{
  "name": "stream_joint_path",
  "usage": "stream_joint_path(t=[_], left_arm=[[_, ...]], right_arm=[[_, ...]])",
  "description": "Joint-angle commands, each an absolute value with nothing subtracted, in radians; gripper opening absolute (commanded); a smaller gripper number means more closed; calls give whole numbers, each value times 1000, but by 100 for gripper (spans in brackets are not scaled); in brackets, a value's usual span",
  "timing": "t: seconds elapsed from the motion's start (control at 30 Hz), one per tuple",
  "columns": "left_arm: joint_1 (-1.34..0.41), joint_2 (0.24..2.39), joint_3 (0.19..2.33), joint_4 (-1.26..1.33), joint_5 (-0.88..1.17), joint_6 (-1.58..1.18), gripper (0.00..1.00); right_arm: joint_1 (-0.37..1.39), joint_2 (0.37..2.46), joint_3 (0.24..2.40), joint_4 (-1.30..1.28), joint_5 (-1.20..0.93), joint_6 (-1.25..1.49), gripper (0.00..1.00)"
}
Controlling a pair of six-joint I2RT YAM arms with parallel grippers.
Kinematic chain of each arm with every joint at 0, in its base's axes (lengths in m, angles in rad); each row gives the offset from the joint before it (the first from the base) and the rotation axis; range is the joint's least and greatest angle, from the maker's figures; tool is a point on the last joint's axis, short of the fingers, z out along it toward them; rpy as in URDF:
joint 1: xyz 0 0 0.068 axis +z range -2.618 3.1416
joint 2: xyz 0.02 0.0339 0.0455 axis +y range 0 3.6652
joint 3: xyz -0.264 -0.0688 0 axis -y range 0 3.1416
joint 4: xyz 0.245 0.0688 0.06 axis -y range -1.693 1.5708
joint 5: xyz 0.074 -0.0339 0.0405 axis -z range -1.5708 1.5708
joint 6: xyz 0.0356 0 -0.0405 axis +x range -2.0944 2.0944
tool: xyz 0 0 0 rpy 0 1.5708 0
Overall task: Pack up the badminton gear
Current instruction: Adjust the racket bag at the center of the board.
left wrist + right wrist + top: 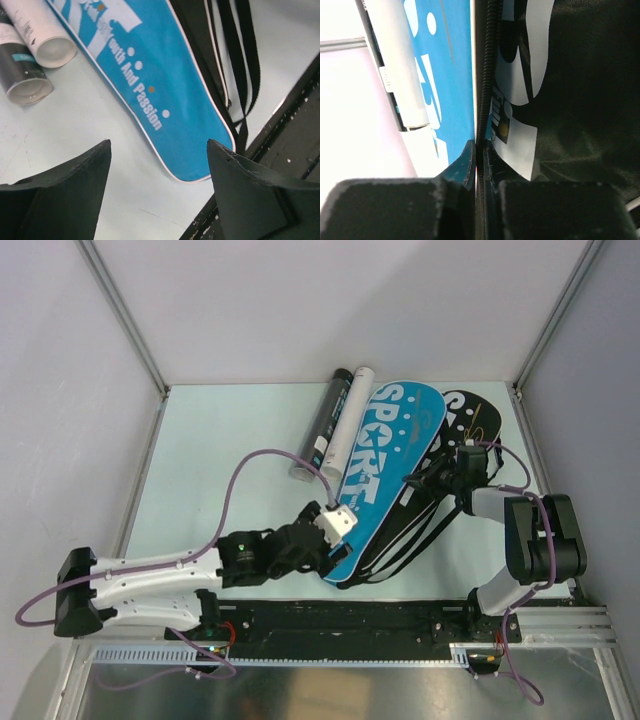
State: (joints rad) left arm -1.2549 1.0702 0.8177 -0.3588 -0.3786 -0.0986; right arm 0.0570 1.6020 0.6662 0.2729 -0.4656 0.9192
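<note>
A blue "SPORT" bag [385, 455] lies diagonally on the table, partly over a black "SPORT" bag [470, 420]. A black tube [322, 430] and a white tube [350, 425] lie side by side to their left. My left gripper [325, 540] is open and empty above the table beside the blue bag's narrow end [192, 160]; in the left wrist view that end reaches in between the fingers [157, 147], with bare table beside it. My right gripper [428, 480] is shut on the blue bag's zipper edge [481, 120], between the blue bag [457, 75] and the black bag [580, 100]. No rackets or shuttlecocks show.
Black carry straps [415, 535] trail from the bags toward the near edge. The black mounting rail [400, 620] runs along the front. The tubes' open ends [37, 70] face my left gripper. Grey walls enclose the table on three sides.
</note>
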Motion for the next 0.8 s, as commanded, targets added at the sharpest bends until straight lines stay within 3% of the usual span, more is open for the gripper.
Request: stream_joint_path(t=[0.0, 0.4, 0.77], left_arm=[[-1335, 1077, 783, -279, -447, -14, 80], [-1421, 929, 536, 1, -241, 129, 86], [-1496, 879, 389, 210, -283, 83, 91]], right_arm=[[53, 1543, 683, 311, -512, 1007, 2], [54, 1291, 683, 191, -436, 1240, 0], [76, 1280, 705, 225, -340, 1352, 0]])
